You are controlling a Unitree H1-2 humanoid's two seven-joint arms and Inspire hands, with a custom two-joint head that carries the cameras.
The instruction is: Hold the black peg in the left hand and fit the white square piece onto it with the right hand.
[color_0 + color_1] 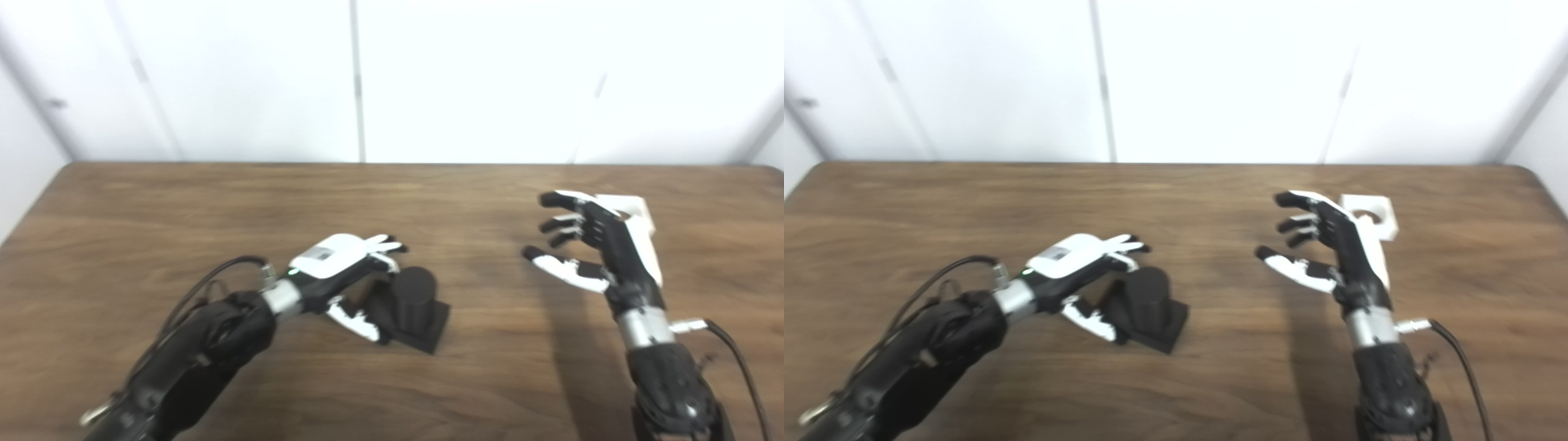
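The task stood at its first step, the approach to both parts. The black peg point(411, 306), a short cylinder on a square base, stood upright on the bench point(184, 202) left of centre. The left hand point(343, 269) reached over it with fingers spread, the thumb low beside the base; whether any finger touched the peg could not be told, and no grasp was closed. The white square piece point(1371, 215) lay flat behind the right hand point(1329, 251), which was raised and held nothing, fingers apart and curled.

The next move probably called for closing the left hand on the peg and turning the right hand back toward the piece. The bench between the hands was bare; the piece lay nearer the far right corner than the front edge.
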